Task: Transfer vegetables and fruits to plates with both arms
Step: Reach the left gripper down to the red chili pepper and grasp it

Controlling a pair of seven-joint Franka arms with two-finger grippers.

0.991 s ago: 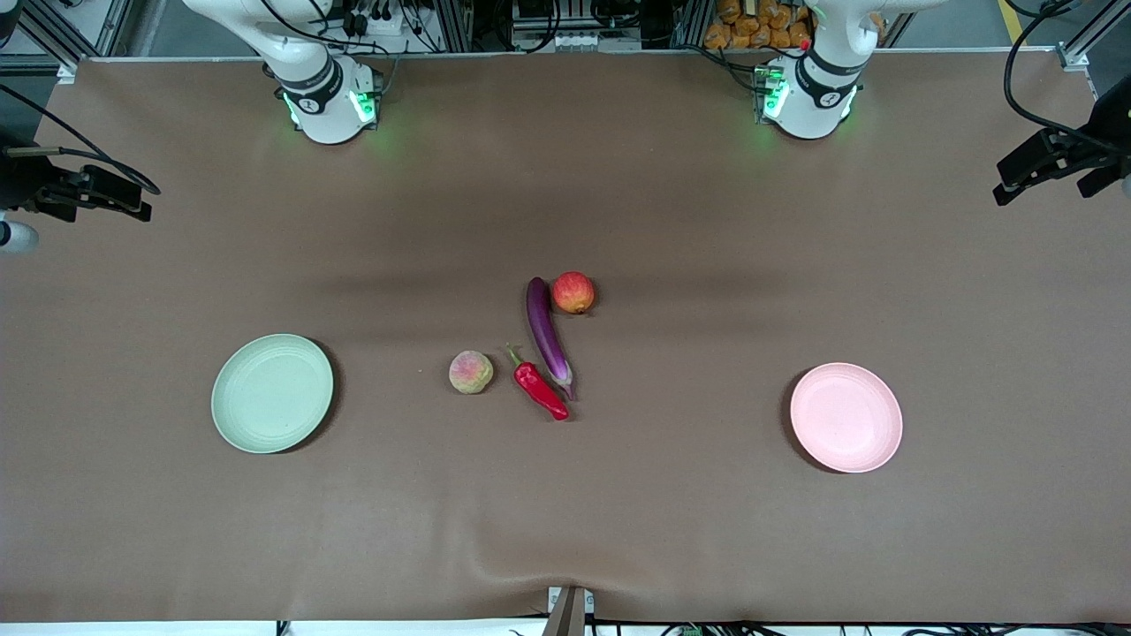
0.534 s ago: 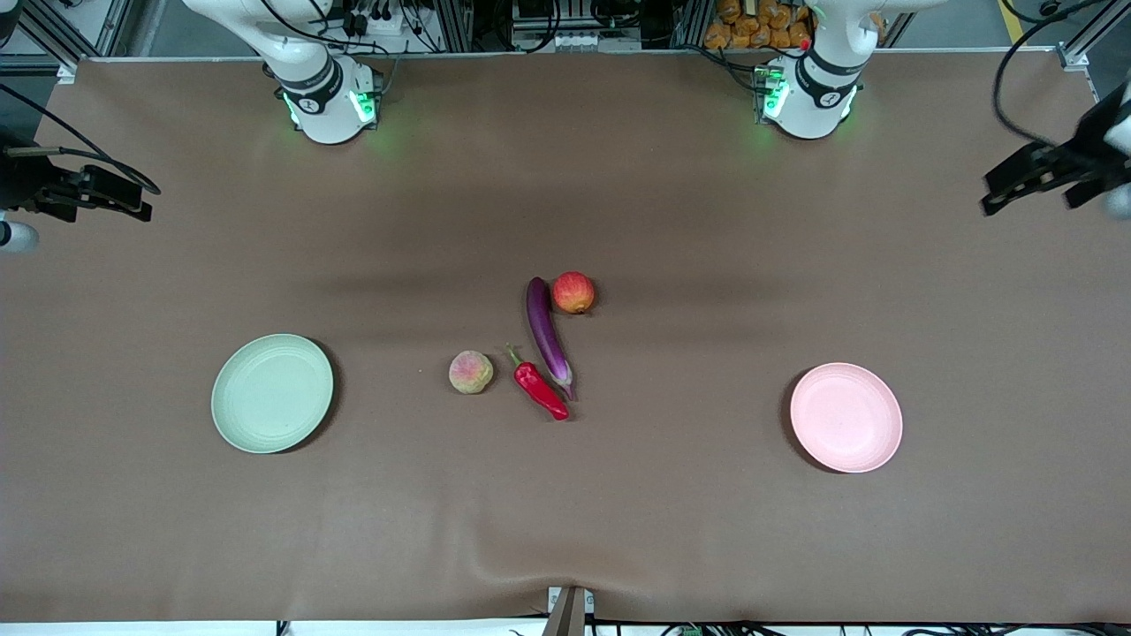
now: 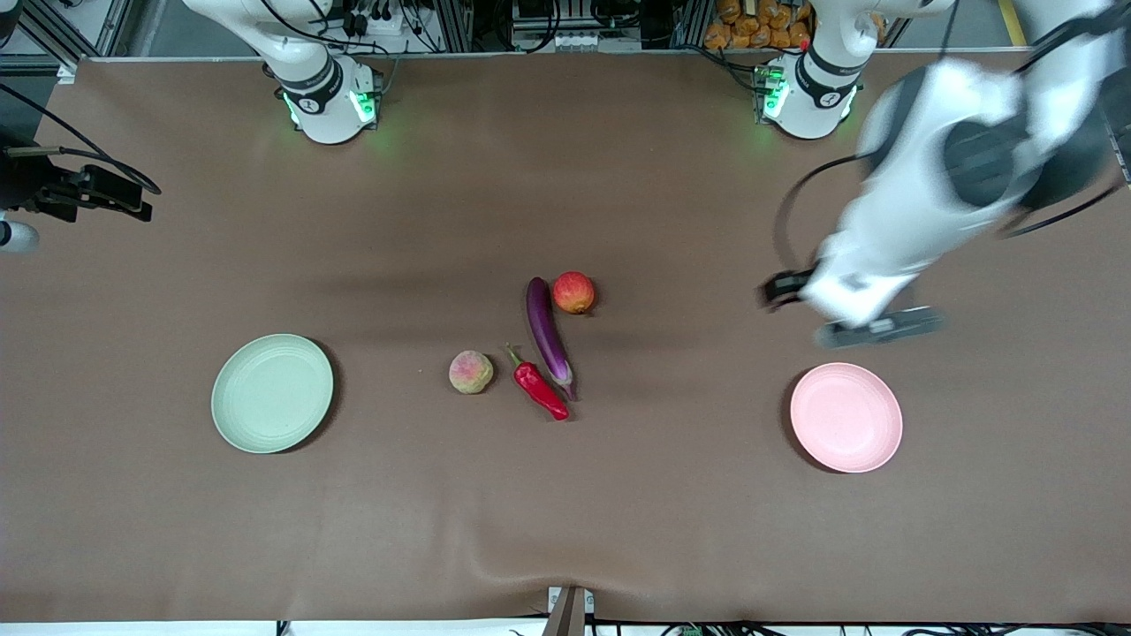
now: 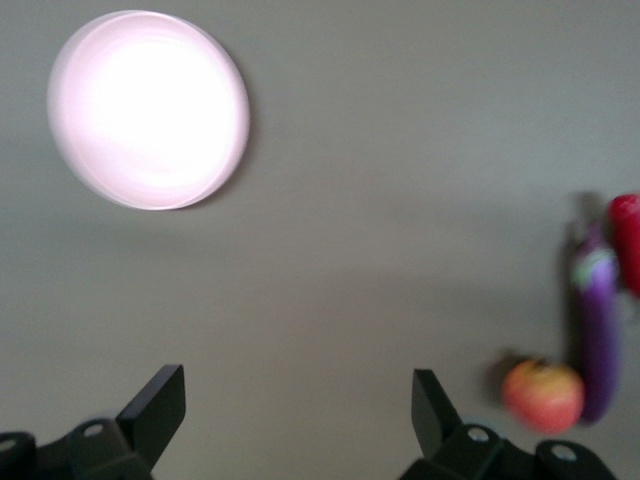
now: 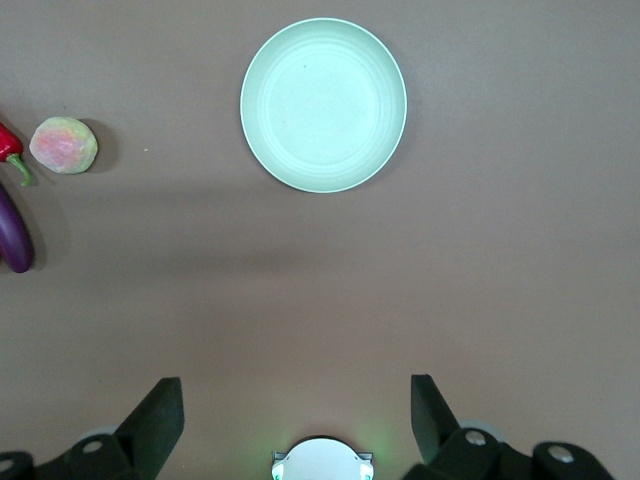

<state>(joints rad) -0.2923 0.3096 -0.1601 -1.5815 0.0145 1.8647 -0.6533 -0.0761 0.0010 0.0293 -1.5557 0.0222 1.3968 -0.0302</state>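
Left gripper [image 4: 298, 412], fingers spread wide and empty, had swung in over bare cloth above the pink plate [image 3: 846, 417]. I noted the right gripper [image 5: 295, 418] waiting, equally wide. Mint plate [image 3: 272, 393], peach [image 3: 471, 372], chili [image 3: 541, 391], eggplant [image 3: 548, 336] and red fruit [image 3: 573, 292] were unmoved, well apart from both plates.

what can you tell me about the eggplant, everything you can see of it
The eggplant is long, slender and glossy dark purple, with a smooth skin. It lies flat on the brown table near the middle, its length running toward the front camera, its paler tip at the nearer end. The red fruit sits close beside its farther end, and the red chili pepper lies alongside its nearer end; whether either touches it cannot be told. No gripper is on it.
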